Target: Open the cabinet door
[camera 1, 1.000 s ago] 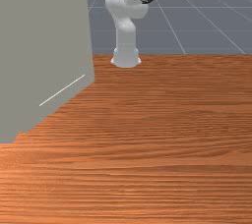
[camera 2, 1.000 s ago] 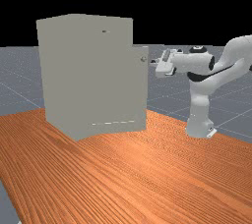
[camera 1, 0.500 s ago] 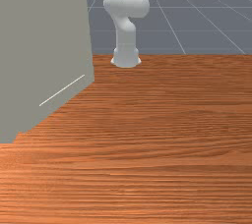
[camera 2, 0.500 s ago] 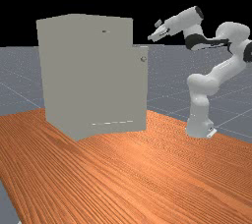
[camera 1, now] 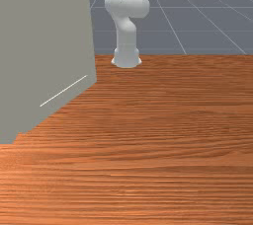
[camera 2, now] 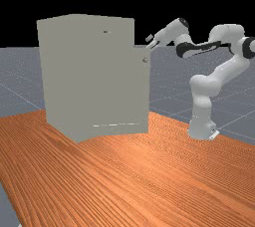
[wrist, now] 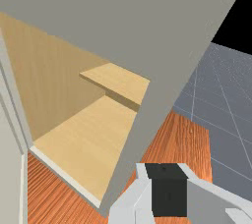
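The far view shows our claw (camera 2: 149, 42), tips spread wide, by the top corner of the door (camera 2: 141, 91), which lies at about seven o'clock and stands ajar, long edge upright. We'd push its inner face toward four o'clock; contact we can't tell.

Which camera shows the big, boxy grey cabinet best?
The far view: it shows the cabinet from top to bottom. The front view cuts off its top; the wrist view looks inside, at a flat, pale wooden shelf.
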`<action>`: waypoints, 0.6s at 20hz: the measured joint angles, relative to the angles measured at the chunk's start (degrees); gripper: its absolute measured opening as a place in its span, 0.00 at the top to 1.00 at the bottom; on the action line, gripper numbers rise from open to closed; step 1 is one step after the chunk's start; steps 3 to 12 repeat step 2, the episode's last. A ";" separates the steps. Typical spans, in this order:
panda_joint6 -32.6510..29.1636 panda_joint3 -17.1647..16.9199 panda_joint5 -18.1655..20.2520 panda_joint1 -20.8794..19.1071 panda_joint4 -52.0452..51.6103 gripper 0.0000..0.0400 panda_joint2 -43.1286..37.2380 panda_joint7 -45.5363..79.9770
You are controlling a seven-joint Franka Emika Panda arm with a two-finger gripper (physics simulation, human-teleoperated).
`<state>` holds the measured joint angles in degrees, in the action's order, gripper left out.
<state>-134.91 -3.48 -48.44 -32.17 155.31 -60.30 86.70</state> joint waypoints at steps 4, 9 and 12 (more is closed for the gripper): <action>-0.70 4.17 0.04 0.71 1.43 1.00 -0.98 3.73; -0.70 4.17 0.04 0.71 1.43 1.00 -0.98 3.73; -0.70 4.17 0.04 0.71 1.43 1.00 -0.98 3.73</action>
